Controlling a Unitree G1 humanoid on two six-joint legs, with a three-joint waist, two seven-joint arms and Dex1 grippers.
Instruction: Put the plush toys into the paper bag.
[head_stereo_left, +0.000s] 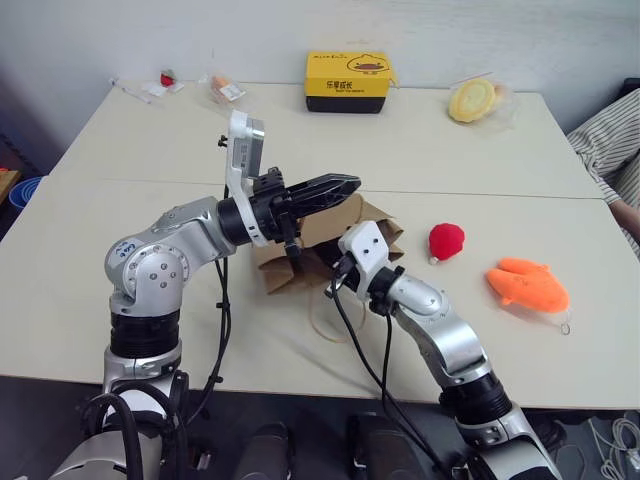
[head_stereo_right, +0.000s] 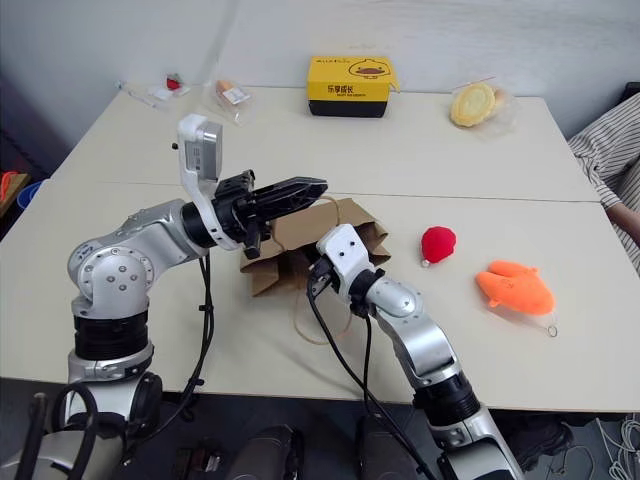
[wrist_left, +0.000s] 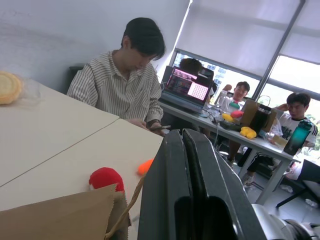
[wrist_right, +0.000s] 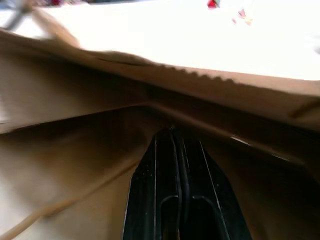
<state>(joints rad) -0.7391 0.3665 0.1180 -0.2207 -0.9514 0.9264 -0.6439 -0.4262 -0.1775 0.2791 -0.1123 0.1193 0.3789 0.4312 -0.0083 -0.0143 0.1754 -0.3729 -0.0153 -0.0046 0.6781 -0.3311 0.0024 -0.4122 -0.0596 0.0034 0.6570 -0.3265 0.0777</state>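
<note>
Paper bag (head_stereo_left: 330, 245) stands open at centre of the table (head_stereo_left: 120, 240) in the left eye view, partly hidden behind both arms. Left claw (head_stereo_left: 345, 185) hangs over its upper edge, fingers pressed together, holding the bag's rope handle. Right claw (head_stereo_left: 322, 262) is pushed into the bag mouth, tips hidden by paper. Red plush ball (head_stereo_left: 446, 241) sits right of the bag, orange plush fish (head_stereo_left: 527, 284) further right, near the table's right edge, both apart from the bag. Yellow-and-black box (head_stereo_left: 347, 81) top centre, wrapped yellow round item (head_stereo_left: 476, 100) top right, small packets (head_stereo_left: 220, 90) top left. A person's striped sleeve (head_stereo_left: 610, 150) at right edge.

Left wrist view: closed black fingers (wrist_left: 195, 190) in foreground, bag edge (wrist_left: 60, 217) lower left, red ball (wrist_left: 106, 178) and orange bit (wrist_left: 145, 166) beyond, seated person (wrist_left: 125, 85) behind the table.

Right wrist view: claw (wrist_right: 174, 137) shut, inside brown bag folds (wrist_right: 75, 150).
</note>
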